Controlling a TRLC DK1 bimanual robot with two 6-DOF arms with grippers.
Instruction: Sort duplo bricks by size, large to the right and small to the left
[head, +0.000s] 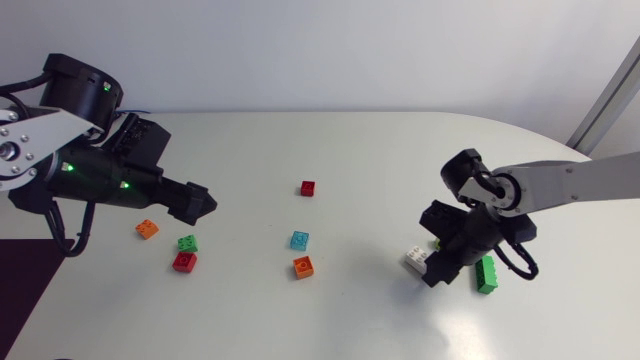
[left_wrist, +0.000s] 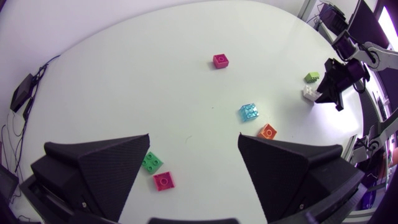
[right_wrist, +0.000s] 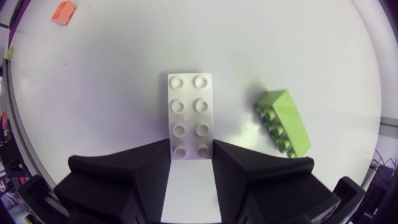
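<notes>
Grips a glossy white two-by-four duplo brick (right_wrist: 189, 115) by its near end, studs up, with both matte wedge fingers of the right gripper (right_wrist: 190, 149) pressed to its long sides and the wrist angled down at the table. Shows a lime brick (right_wrist: 285, 121) tipped on its side just beside those fingers. Holds the left gripper (left_wrist: 194, 146) spread wide and empty, with a small green brick (left_wrist: 151, 162) and a small red brick (left_wrist: 163, 180) close by one finger.
</notes>
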